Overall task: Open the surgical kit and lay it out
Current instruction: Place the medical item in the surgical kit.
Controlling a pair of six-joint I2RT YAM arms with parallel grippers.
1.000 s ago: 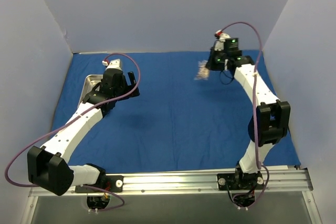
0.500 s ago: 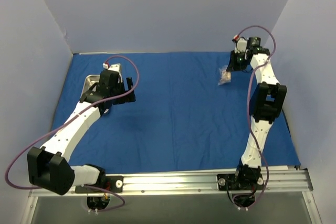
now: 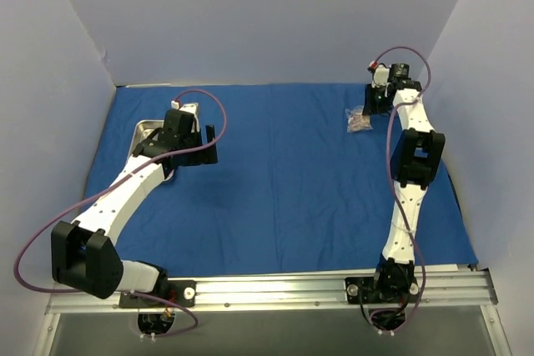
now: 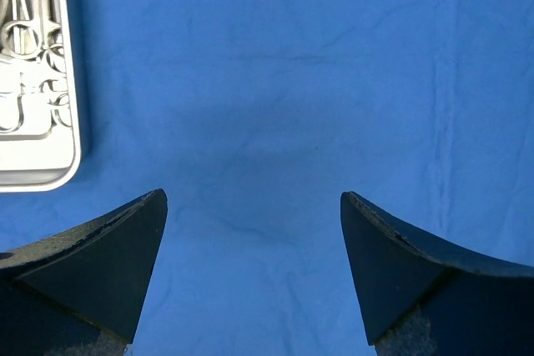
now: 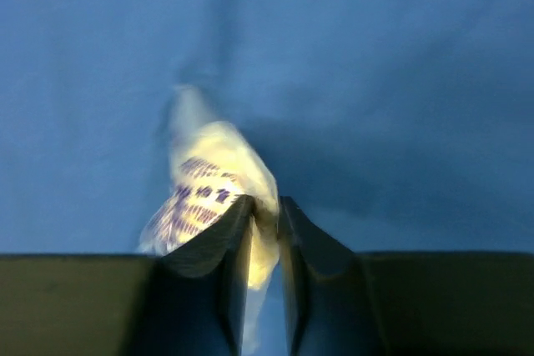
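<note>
Packet sits pinched in right gripper; left gripper spread wide beside tray.

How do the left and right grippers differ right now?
The left gripper is wide open and empty; the right gripper is nearly shut, pinching a printed packet. Left sits beside the steel tray at the cloth's left; right is at the far right. Both hang over the blue cloth.

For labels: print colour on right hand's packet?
Dark purple, on the small pale-yellow packet; right wrist view.
</note>
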